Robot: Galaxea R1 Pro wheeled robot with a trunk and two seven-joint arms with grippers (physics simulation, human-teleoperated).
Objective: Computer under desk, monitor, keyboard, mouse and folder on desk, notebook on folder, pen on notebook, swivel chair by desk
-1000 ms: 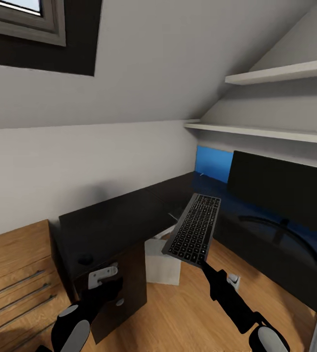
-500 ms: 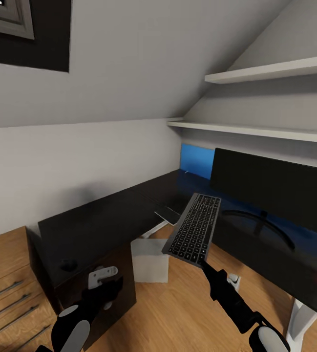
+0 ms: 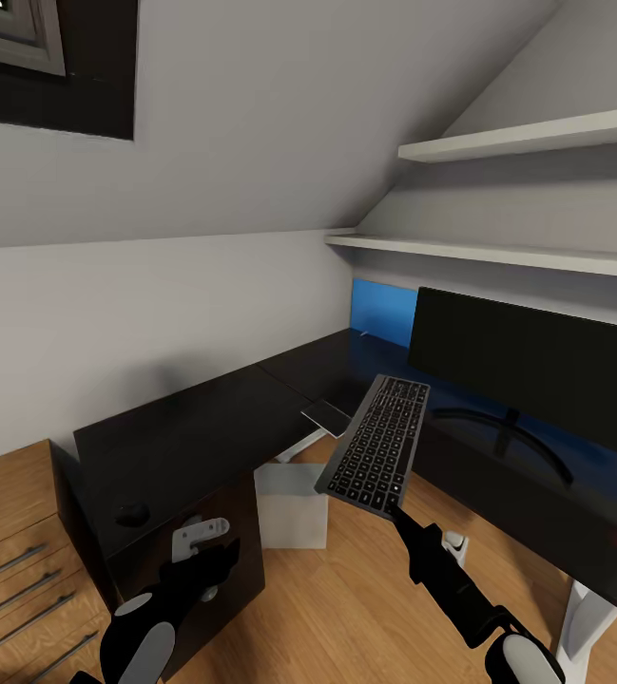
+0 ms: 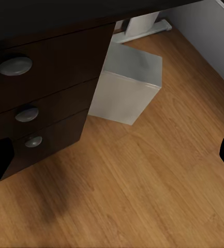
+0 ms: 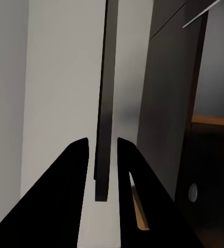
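The head camera looks forward and down over the glossy black L-shaped table (image 3: pixel 222 418). The left wrist camera faces down, close to the plain light grey box-shaped computer (image 4: pixel 126 88), which the head view also shows (image 3: pixel 291 503).

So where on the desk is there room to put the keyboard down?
The keyboard is held in the right gripper. The desk has a wide bare stretch between the mouse and the small grey notebook. It gets crowded to the right, where the monitor and its ring base take up the top.
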